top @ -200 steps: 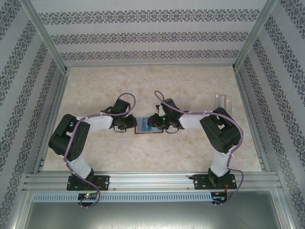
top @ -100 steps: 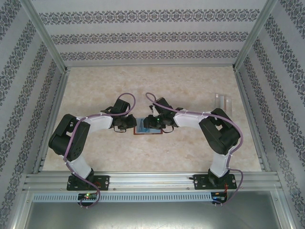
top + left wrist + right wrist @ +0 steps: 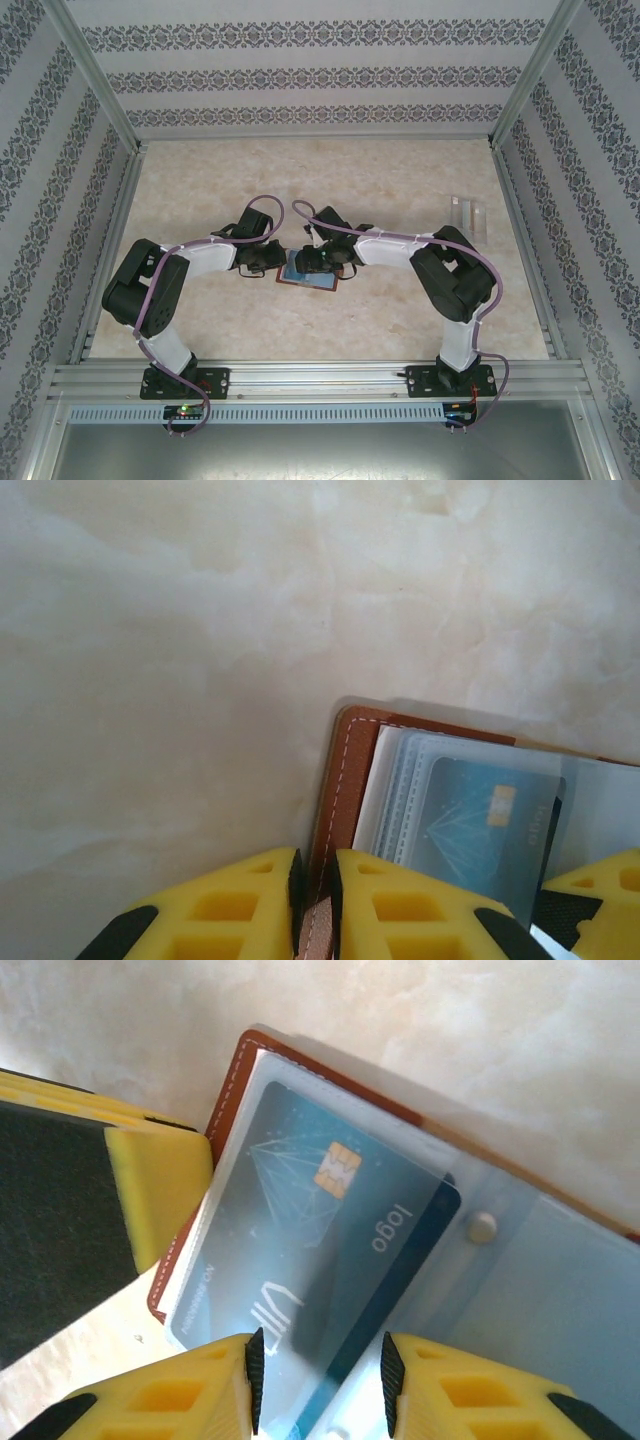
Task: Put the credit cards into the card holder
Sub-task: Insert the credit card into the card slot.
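Observation:
The card holder [image 3: 322,281] lies open at the table's middle, brown leather with clear sleeves inside. My left gripper [image 3: 272,262] is shut on its left leather edge; in the left wrist view the gripper [image 3: 315,885] pinches the stitched rim of the card holder [image 3: 348,765]. A blue credit card [image 3: 320,1210] with a gold chip lies in the open card holder [image 3: 232,1090], under a clear sleeve, and is also seen as the blue card [image 3: 485,820]. My right gripper [image 3: 320,1385] straddles the card's near end, open, with a gap at the right pad. From above the right gripper [image 3: 312,262] is over the holder.
A clear plastic case [image 3: 468,213] stands at the back right near the frame post. The left gripper's yellow finger [image 3: 160,1190] sits close beside the holder's edge. Patterned walls and metal rails [image 3: 300,378] bound the marble table.
My right gripper has moved left over the card holder and its jaws have widened. The holder has turned slightly, its right end swinging toward the near edge. The left gripper keeps its grip.

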Available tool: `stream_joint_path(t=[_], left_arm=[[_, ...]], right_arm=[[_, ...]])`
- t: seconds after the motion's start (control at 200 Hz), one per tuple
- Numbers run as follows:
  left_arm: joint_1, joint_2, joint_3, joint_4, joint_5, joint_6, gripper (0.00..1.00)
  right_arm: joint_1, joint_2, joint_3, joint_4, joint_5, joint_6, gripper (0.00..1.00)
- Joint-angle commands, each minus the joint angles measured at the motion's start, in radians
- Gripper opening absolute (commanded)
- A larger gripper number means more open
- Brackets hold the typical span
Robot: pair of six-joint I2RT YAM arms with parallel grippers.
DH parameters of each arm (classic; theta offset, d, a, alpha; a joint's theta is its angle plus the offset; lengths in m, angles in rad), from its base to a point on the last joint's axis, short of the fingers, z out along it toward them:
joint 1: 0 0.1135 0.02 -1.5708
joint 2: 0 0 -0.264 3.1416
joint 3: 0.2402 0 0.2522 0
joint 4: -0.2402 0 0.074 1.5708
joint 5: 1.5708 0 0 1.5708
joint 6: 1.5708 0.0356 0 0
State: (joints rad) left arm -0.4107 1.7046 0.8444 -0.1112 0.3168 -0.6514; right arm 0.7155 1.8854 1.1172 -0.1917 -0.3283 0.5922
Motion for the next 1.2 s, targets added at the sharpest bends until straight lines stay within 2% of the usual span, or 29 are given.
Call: stream_joint_path(t=[0.0, 0.255, 0.385, 0.714, 0.889, 1.014, 1.194], left_arm=[[-0.010, 0.024, -0.025, 0.001, 0.056, -0.007, 0.19], [-0.010, 0.024, -0.026, 0.011, 0.068, -0.014, 0.19], [-0.010, 0.022, -0.031, 0.015, 0.068, -0.016, 0.19], [-0.010, 0.019, -0.036, 0.016, 0.073, -0.020, 0.19], [-0.010, 0.024, -0.033, 0.017, 0.076, -0.021, 0.19], [-0.008, 0.026, -0.041, 0.033, 0.082, -0.030, 0.19], [-0.010, 0.029, -0.039, 0.029, 0.092, -0.028, 0.19]], right_arm=[[-0.026, -0.062, -0.012, -0.046, 0.038, -0.046, 0.39], [-0.023, -0.040, -0.016, 0.022, -0.026, 0.026, 0.39], [0.000, -0.026, -0.022, 0.031, 0.040, 0.036, 0.39], [0.021, -0.009, -0.028, 0.042, 0.055, 0.061, 0.39], [0.032, 0.001, -0.030, 0.052, 0.088, 0.078, 0.42], [0.039, 0.017, -0.027, 0.076, 0.081, 0.088, 0.41], [0.049, 0.036, 0.003, 0.074, 0.073, 0.076, 0.34]])
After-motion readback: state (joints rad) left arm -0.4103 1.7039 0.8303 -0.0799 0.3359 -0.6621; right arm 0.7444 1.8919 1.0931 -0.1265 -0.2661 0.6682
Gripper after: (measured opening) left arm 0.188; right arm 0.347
